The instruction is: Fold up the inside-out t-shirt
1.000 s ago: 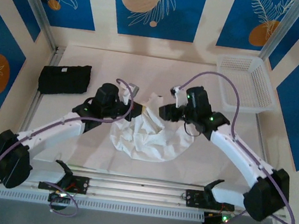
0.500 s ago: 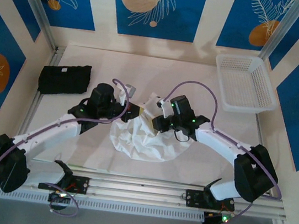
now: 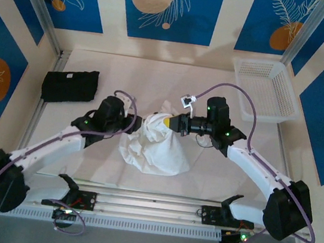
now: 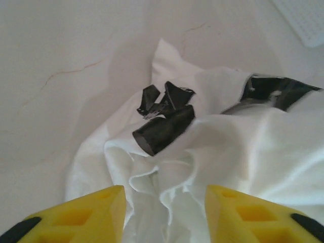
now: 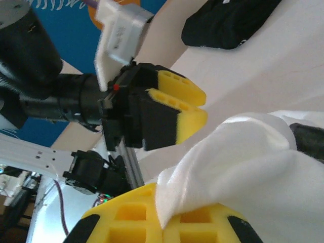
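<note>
The inside-out t-shirt (image 3: 157, 148) is a bunched white heap at mid-table, pulled up into a peak at its far side. My right gripper (image 3: 168, 122) is shut on that peak; in the right wrist view a white fold (image 5: 238, 167) is pinched between the closed yellow fingers (image 5: 172, 228). My left gripper (image 3: 144, 121) sits just left of the peak, facing the right one. Its yellow fingers (image 4: 86, 215) stand apart, open, with rumpled shirt hem (image 4: 162, 177) lying between and ahead of them, not pinched. Parts of a black print show on the folds of the cloth.
A folded black garment (image 3: 69, 85) lies at the table's far left. A white mesh basket (image 3: 266, 91) stands at the far right. The left gripper (image 5: 174, 109) shows close in front of the right wrist camera. Bare table surface (image 3: 115, 69) runs behind the shirt.
The right gripper came in and shut on the shirt's top. The left gripper, shut a second ago, has opened and released the cloth.
</note>
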`<state>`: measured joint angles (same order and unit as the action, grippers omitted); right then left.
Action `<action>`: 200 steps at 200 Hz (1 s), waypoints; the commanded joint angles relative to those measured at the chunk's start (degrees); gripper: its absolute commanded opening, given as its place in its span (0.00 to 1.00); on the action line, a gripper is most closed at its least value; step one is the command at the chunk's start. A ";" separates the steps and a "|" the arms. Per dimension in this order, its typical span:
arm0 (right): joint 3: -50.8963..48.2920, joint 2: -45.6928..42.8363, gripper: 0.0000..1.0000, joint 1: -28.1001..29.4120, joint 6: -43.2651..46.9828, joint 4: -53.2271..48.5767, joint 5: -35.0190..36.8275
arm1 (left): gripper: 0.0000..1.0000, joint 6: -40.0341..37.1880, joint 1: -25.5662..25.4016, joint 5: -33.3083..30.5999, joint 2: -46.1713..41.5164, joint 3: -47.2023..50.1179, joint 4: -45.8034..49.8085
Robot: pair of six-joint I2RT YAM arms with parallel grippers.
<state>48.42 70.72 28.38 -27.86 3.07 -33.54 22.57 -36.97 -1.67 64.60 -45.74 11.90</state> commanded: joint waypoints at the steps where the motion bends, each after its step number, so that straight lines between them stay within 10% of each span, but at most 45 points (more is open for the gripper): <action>1: -1.19 0.26 0.00 0.20 -5.18 5.26 -3.68 | 0.50 2.27 -5.49 -1.64 -6.82 2.65 -1.44; 61: -0.52 0.66 0.00 -1.12 -5.26 3.73 -5.63 | 0.46 3.13 -7.67 15.46 2.48 4.40 -15.26; 152: -1.70 -1.46 0.00 -2.87 -5.19 3.21 -5.65 | 0.48 4.01 -6.36 8.15 18.14 -2.26 -14.82; 200: -2.73 -4.28 0.00 -6.19 -4.14 -1.58 -3.50 | 0.00 5.13 -2.59 22.69 16.58 0.42 -28.53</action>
<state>46.33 69.67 24.53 -32.56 5.04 -37.52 27.27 -41.95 11.31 85.21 -47.16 -5.43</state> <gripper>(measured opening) 0.070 0.042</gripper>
